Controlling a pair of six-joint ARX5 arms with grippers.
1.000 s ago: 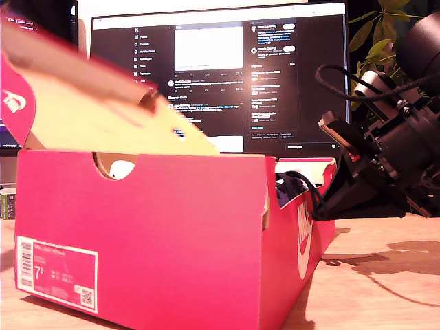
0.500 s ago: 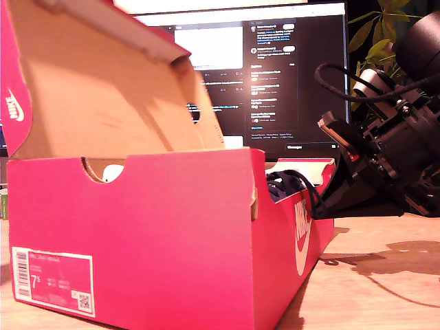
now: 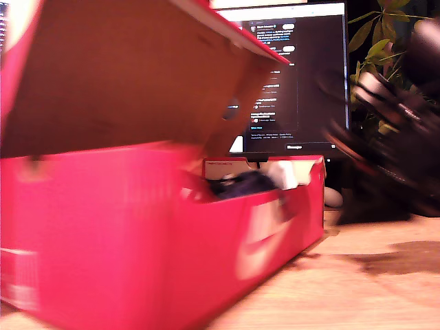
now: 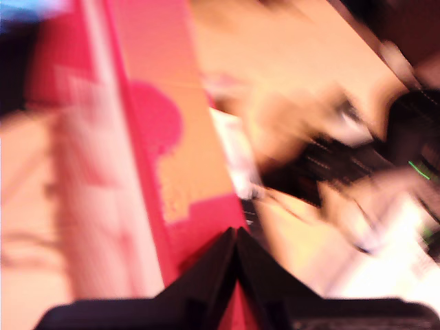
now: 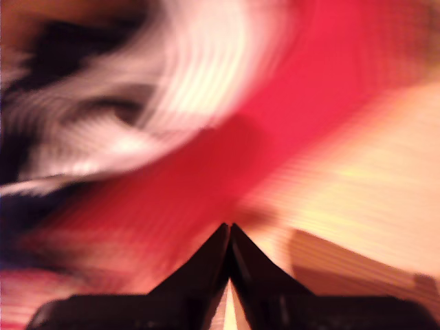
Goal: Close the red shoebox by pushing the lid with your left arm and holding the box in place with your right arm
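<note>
A wooden table [image 3: 385, 289] fills the bottom of the exterior view, with dark shadows on it. Behind it stands a big screen [image 3: 309, 82], dark with small white writing. A green plant [image 3: 377, 48] sits at the exterior view's right, by the screen. The light looks warm and dim.

Shoebox [image 3: 124, 234]: cardboard, red printed outside, smooth with a slight sheen. Lid [image 3: 130, 75] underside: raw brown board, matt (fibrous look, though blurred). Table [image 3: 371, 289]: wood, pale, smooth, faint grain. Monitor [image 3: 302, 75]: glossy glass face, dark plastic frame. Gripper fingers [image 4: 237, 275]: black, matt, plastic-looking.
</note>
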